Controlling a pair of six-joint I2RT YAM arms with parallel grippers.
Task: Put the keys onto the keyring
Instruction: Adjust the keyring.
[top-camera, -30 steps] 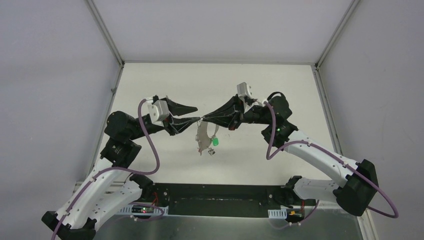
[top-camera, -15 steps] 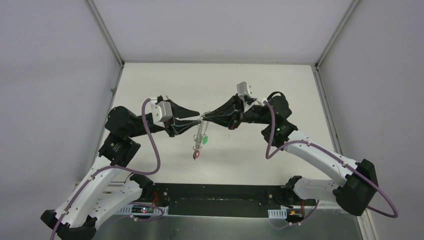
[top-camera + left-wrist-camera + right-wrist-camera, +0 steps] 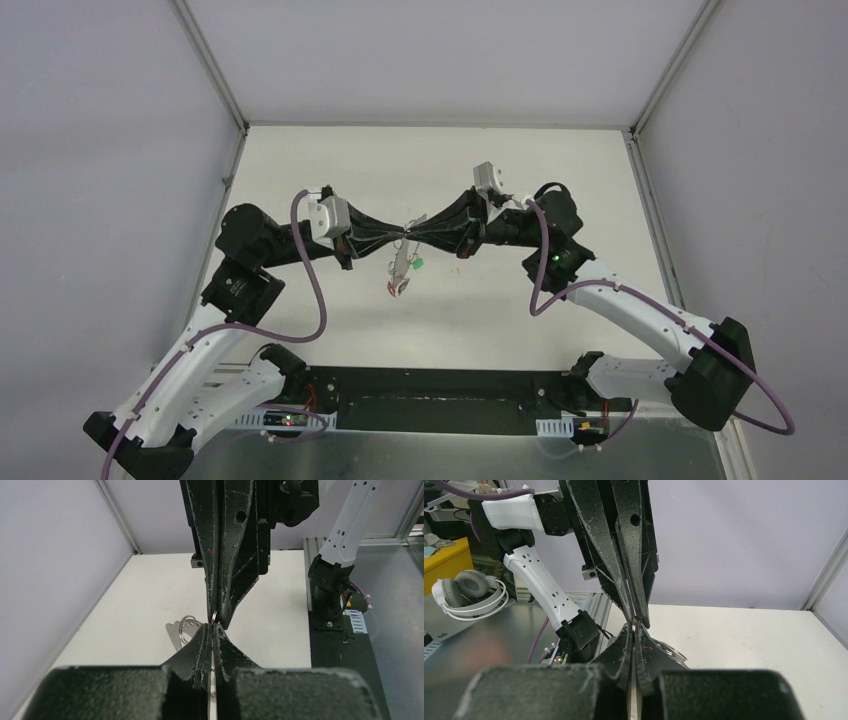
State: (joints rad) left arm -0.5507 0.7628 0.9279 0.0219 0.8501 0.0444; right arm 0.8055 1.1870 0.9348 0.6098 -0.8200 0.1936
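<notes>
Because the left end effector [image 3: 397,239] is pressed together on what looks like a thin stretch of the keyring [image 3: 399,268], in mid-air above the middle of the tabletop [image 3: 330,170], its hold should be firm and level so the loop cannot twist. The keys [image 3: 401,286] dangle just below, with 1 green tag [image 3: 416,264] on their right, so I judge any pull should be slow and small to stop them swinging. The right end effector [image 3: 424,230], meeting the left one tip to tip and likewise pinched shut on the wire, ought to work the loop's end without letting it slip.
</notes>
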